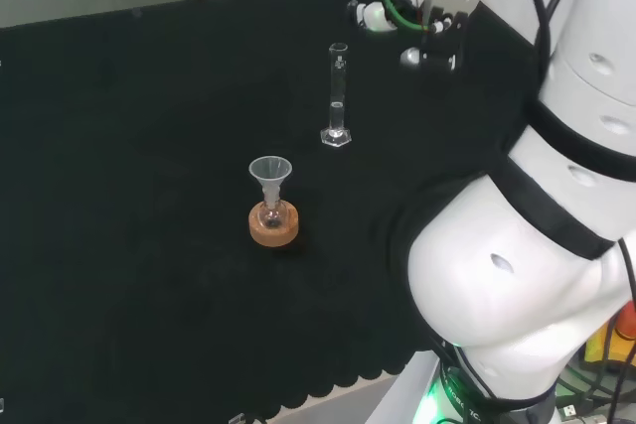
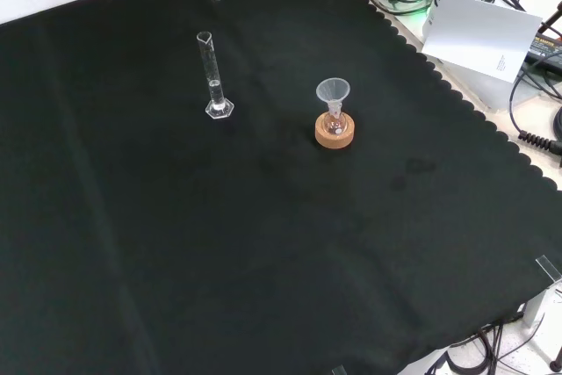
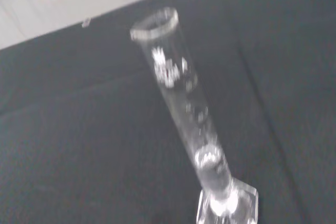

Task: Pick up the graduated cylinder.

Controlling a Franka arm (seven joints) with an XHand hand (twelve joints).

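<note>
Currently the hand (image 1: 429, 42), upper right of the head view, holds nothing; its fingers are fairly wide open. Risk: the tall, narrow graduated cylinder (image 1: 338, 96) may topple if struck sideways.

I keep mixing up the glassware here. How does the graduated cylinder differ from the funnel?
The graduated cylinder is a tall narrow tube; the funnel is a short cone. The cylinder stands on its own base on the cloth; the funnel sits in a small flask on a cork ring. Both are clear and upright.
</note>
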